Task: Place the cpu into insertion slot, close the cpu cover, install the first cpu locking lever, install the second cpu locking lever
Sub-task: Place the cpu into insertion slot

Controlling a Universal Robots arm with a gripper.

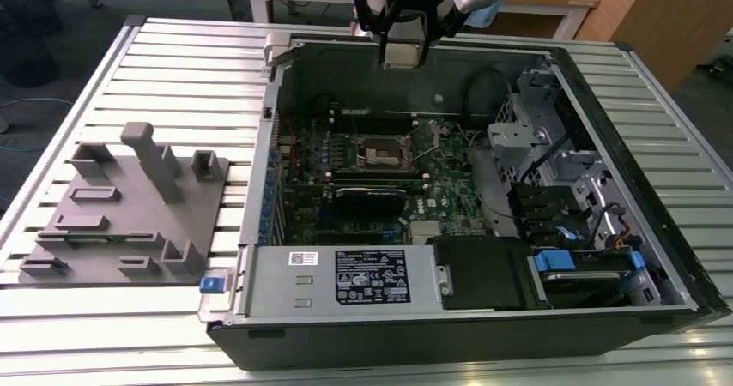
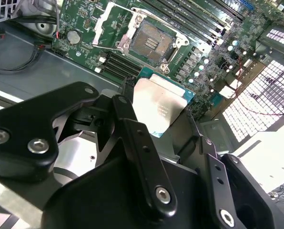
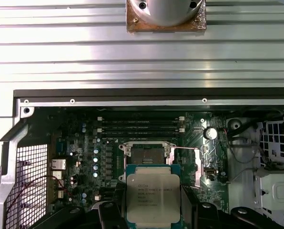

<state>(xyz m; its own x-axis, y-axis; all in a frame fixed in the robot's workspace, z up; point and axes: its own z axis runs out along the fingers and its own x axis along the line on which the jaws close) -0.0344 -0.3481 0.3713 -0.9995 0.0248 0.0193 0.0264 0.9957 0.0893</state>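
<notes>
I have my claw (image 1: 401,41) clamped on the chip (image 1: 400,57). Its 2 fingers (image 2: 132,129) pinch opposite edges, and the silver top faces the wrist cameras. The chip hangs above the open computer case (image 1: 261,189), well apart from the socket (image 1: 378,153) on the green board (image 1: 307,206). In the second wrist view the socket's contacts lie bare, and the cover (image 2: 103,25) is swung open beside it.

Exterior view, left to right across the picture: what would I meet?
Grey moulded plastic fixture block → the insertion slot, a small square dark-rimmed socket → blue plastic drive handle. The gripper holding the silver-topped cpu shares the slot's column, so omitted.
</notes>
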